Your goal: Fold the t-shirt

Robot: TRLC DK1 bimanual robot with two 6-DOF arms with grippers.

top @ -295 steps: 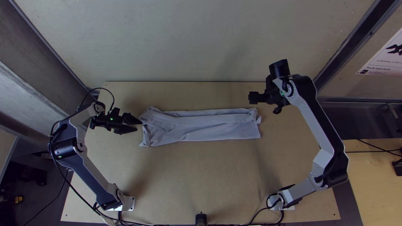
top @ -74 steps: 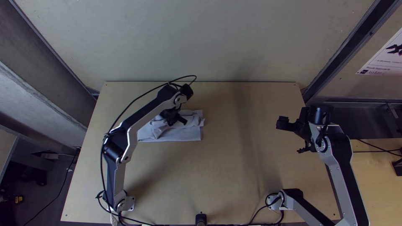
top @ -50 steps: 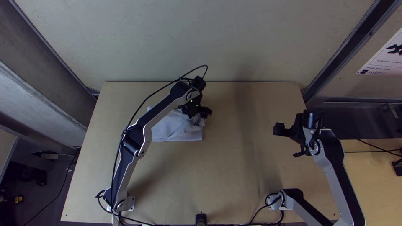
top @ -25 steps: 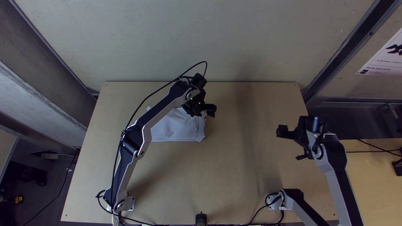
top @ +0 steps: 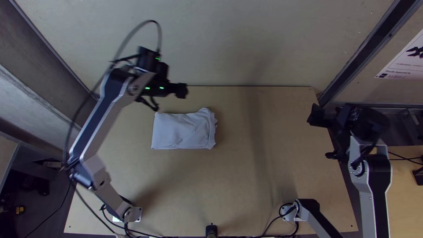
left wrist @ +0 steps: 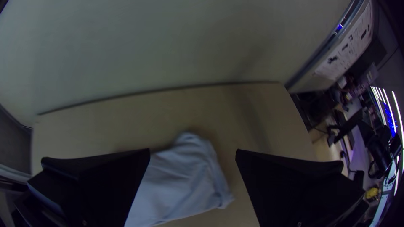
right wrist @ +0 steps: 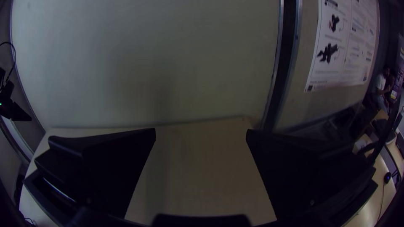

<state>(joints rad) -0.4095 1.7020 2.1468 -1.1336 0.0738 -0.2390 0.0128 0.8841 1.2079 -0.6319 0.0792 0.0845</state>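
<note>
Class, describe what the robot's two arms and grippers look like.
Both the left arm and right arm have silver-grey links with dark panels and black joints. A black cable loops along the left arm, which shows small green lights. The left gripper and right gripper have wide, flat black fingers.

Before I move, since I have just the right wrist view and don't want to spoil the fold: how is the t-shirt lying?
Observer: The t-shirt lies on the table, folded into a compact rectangle, its right end in the top view slightly uneven.
Operator: And is the left gripper holding any of it?
Observer: No, the left gripper is open, with no cloth pinched between its fingers.
</note>
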